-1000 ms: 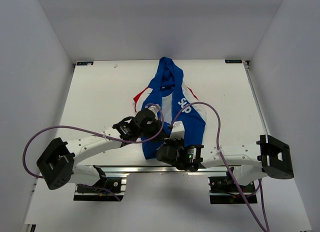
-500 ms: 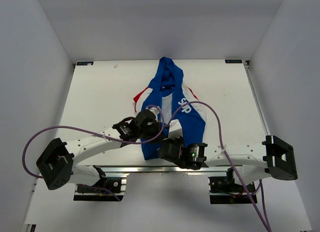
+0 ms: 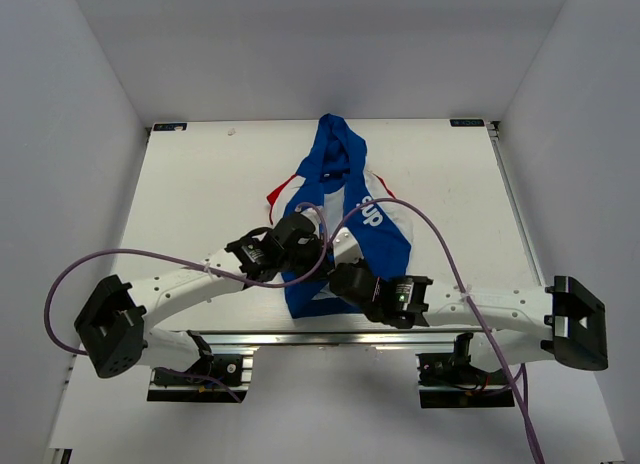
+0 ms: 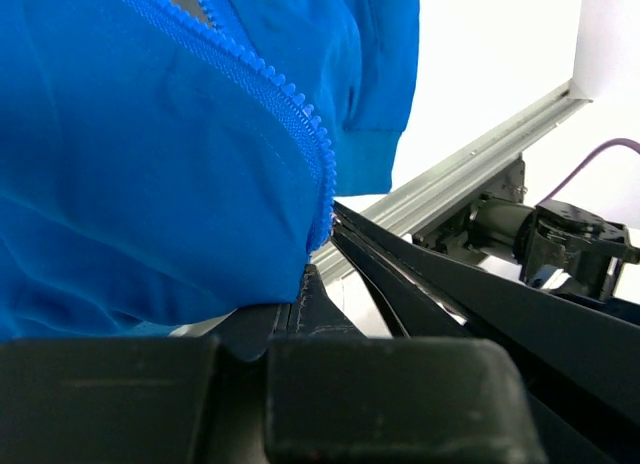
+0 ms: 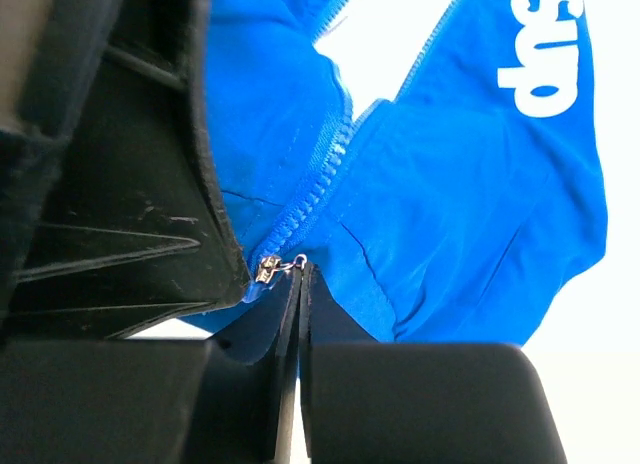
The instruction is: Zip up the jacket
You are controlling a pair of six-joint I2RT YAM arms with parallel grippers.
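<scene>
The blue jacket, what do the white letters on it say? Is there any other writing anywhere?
"Sup": white letters on the chest of the jacket, seen sideways by the right wrist camera.
Two small dark stickers at the far corners of the table: too small to read.

**Inspector:** What class of premises is this?

**Assessor:** A robotics test cell in a laboratory. It is not a home, a shop or an office.

**Inspector:** On what grounds?

**Assessor:** A flat white rectangular table (image 3: 200,184) is boxed in by plain white panel walls (image 3: 90,104) to the left, right and rear. Two white jointed robot arms with black motor housings, left (image 3: 180,284) and right (image 3: 500,302), stand on black base brackets (image 3: 200,369) at the near edge.

**Inspector:** Any supporting items?

**Assessor:** A bare extruded aluminium rail (image 3: 260,338) edges the table. Thin purple cables (image 4: 620,144) loop loose in the open. Small black marker plates (image 3: 168,127) sit at the far corners.
</scene>
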